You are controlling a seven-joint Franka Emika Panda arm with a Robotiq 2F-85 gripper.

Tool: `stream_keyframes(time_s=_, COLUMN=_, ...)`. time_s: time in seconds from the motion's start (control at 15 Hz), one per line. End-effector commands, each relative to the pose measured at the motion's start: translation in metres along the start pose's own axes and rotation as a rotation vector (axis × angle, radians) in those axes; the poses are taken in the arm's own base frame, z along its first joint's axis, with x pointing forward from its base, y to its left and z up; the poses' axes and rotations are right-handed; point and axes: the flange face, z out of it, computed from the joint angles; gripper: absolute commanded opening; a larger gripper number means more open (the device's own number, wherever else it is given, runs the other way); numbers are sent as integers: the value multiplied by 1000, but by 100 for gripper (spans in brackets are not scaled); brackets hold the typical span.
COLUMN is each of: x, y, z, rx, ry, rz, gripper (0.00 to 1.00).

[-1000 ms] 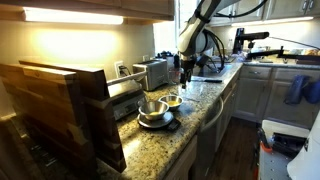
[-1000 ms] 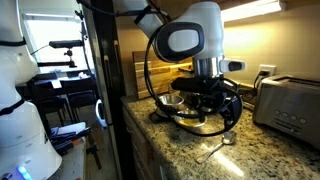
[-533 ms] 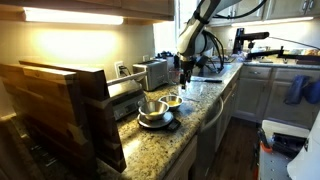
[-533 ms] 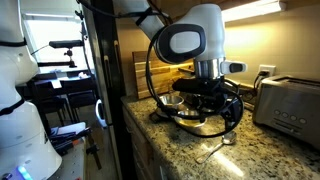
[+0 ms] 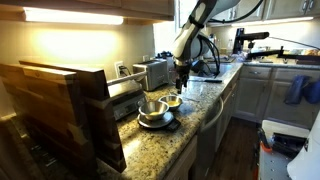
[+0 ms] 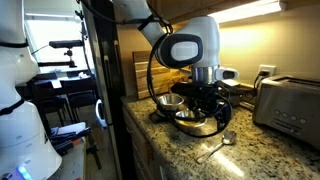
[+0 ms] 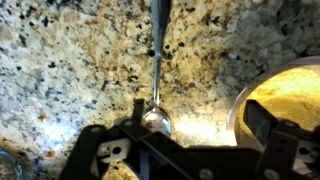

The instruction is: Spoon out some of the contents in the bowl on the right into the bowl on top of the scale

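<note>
The arm has shifted slightly, and now the gripper (image 7: pixel 190 145) hovers with jaws spread wide and empty over the spoon (image 7: pixel 158 70), which lies flat on the counter. The yellowish contents (image 7: pixel 290 95) wait at three o'clock, so the spoon needs picking up before any scooping starts.

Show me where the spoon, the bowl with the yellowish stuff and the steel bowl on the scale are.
spoon (image 7: pixel 160 50), wrist view, on its handle.
bowl of yellowish food (image 7: pixel 237 98), wrist view, on its left rim.
steel bowl (image 5: pixel 152 107), in an exterior view, on its side wall.
</note>
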Motion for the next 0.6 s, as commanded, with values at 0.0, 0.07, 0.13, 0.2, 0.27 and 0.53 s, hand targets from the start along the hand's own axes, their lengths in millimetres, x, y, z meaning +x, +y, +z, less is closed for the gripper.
stream_keyframes(time_s=0.0, x=9, y=-12, z=4, rx=19, ry=3, rz=21, gripper=100)
stream_keyframes(time_s=0.07, x=10, y=-16, z=5, rx=25, ry=-1, rz=20, gripper=100)
stream_keyframes(time_s=0.13, x=11, y=-20, z=6, rx=27, ry=-5, rz=19, gripper=100)
stream_keyframes(time_s=0.2, x=12, y=-23, z=7, rx=33, ry=-9, rz=13, gripper=100)
stream_keyframes(time_s=0.27, x=12, y=-25, z=10, rx=35, ry=-14, rz=6, gripper=100)
stream_keyframes(time_s=0.53, x=11, y=-28, z=19, rx=52, ry=-35, rz=-4, gripper=60)
